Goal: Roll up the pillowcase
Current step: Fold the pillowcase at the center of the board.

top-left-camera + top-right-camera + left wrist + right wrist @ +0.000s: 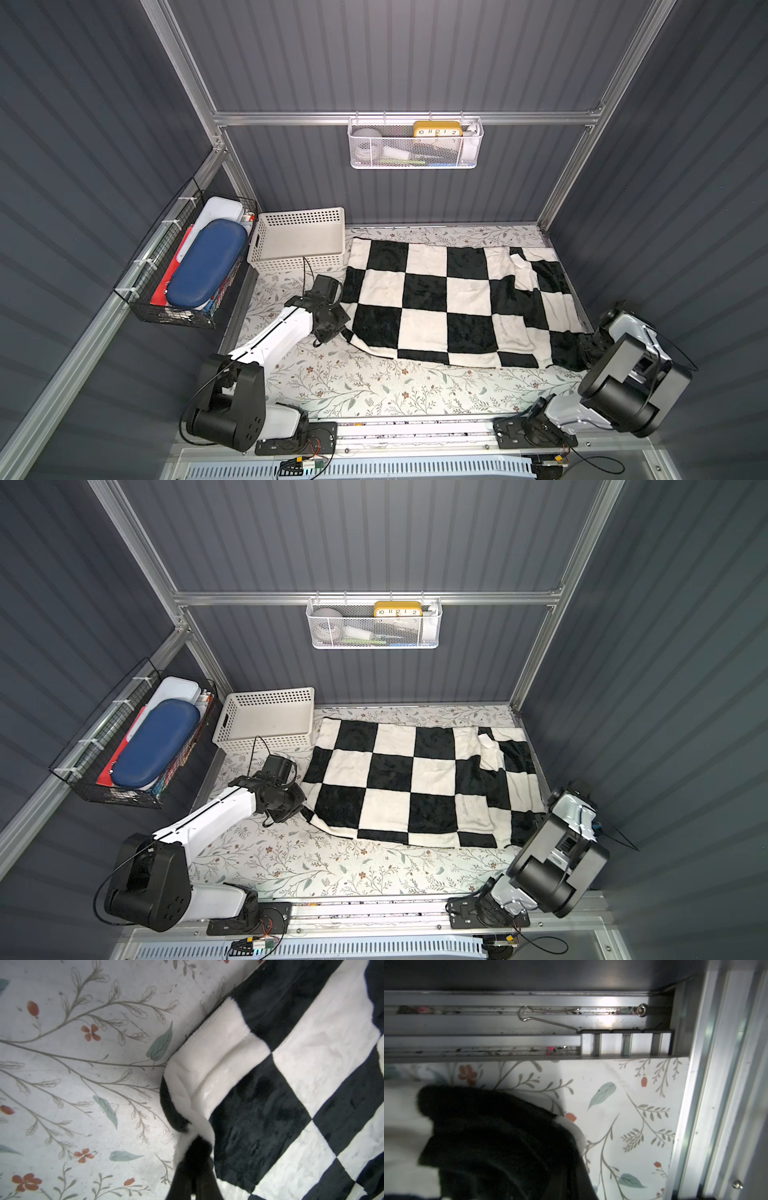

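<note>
My left gripper [193, 1176] clamped the near-left corner of the pillowcase [449, 303], my right gripper [585, 348] its near-right corner; the cloth lay spread on the floral cover [374, 386], right of the white basket [291, 264].

The pillowcase [449, 299] is a checkerboard of big black and white squares, and the bench cover [374, 386] is white, printed with grey-brown twigs, pale green leaves and small red-orange flowers. The perforated basket [297, 259] is off-white, the wire basket [166, 316] is black and holds a dark blue case [203, 266], and the hanging mesh basket [415, 160] is white with a yellow clock [436, 126] in it. The ribbed walls [395, 62] are dark grey, the frame rails [291, 118] are silver, and the left arm [278, 332] and right arm [573, 409] are white with black joints.
</note>
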Motion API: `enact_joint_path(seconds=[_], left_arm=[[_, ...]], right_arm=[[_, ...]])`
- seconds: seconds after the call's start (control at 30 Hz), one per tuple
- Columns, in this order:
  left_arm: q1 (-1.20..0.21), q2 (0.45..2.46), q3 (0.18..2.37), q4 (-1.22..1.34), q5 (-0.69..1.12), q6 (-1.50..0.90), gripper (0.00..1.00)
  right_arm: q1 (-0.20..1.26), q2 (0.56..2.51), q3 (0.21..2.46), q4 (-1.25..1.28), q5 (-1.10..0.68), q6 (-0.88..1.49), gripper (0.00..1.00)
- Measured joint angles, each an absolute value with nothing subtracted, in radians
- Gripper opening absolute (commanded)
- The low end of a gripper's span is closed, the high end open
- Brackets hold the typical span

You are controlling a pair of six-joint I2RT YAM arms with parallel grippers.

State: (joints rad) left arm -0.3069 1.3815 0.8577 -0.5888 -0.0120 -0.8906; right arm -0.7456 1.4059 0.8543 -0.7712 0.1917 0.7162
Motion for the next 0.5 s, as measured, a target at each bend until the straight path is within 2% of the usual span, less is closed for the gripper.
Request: enact_joint_path(seconds=[0.2,0.5], left_arm=[[-0.307,1.380,0.938,-0.607,-0.033,-0.883,0.00],[-0.259,1.401,1.086,-0.620,-0.074,-0.853,0.00]], right_arm=[[-0.650,1.364,0.969,-0.834,0.170,0.701,0.00],[-0.626,1.381,1.126,-0.892,0.161,0.683,0.00]])
